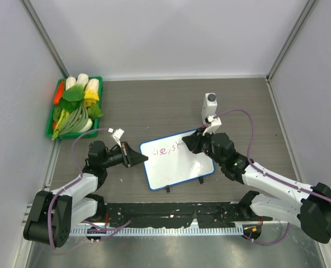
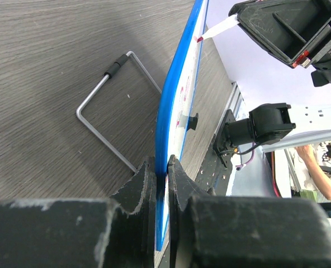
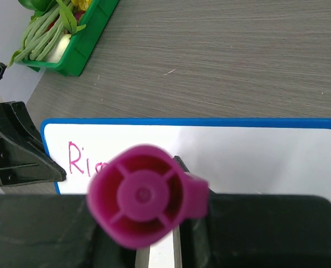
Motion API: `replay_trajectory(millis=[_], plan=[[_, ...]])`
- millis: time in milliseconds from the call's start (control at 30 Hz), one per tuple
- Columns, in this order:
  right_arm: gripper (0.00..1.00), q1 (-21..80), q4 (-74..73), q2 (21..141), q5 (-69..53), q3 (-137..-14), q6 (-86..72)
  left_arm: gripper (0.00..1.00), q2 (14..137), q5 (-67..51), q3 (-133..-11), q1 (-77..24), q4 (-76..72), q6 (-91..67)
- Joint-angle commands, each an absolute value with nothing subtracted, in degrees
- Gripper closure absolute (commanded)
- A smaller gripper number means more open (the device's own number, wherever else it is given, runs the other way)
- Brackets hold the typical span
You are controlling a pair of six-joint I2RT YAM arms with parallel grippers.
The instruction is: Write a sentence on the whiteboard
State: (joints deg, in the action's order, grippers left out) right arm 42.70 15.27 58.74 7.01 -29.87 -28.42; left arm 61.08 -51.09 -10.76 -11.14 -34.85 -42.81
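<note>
The whiteboard [image 1: 179, 166], white with a thin blue rim and two black clip feet, stands propped at a slant in the middle of the table. The sentence [image 1: 169, 149] is pink marker writing along its top left; only "Ri" [image 3: 83, 159] reads in the right wrist view, the rest is hidden behind the marker. My left gripper [image 1: 140, 158] is shut on the board's left rim [image 2: 179, 100], one finger on each face. My right gripper [image 1: 194, 140] is shut on a magenta-capped marker [image 3: 140, 195], held nearly level at the board's upper right; its tip [image 2: 199, 39] touches the board.
A green tray [image 1: 50, 134] of vegetables stands at the far left. A white bottle with a grey cap [image 1: 209, 106] stands behind the right gripper. A bent metal wire stand [image 2: 112, 106] props the board up from behind.
</note>
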Motion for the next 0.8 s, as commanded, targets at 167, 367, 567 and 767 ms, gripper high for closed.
replay_trajectory(millis=[167,367,567,767], plan=[[0.98,42.63,14.41,56.78,8.88,-27.16,-28.65,1.0,60.56,-49.48,-10.46,-10.99,-35.24,-39.99],[0.99,42.63,13.89,56.78,7.74,-26.54,-28.74,1.0,60.64,-49.57,-10.37,-11.16,-35.25,-39.99],[0.99,42.54,13.8,55.73,7.03,-25.93,-29.0,1.0,60.29,-49.31,-10.28,-10.99,-35.33,-39.99],[0.99,42.63,13.62,54.23,7.12,-26.72,-28.92,1.0,60.38,-49.31,-10.37,-11.07,-35.33,-39.99]])
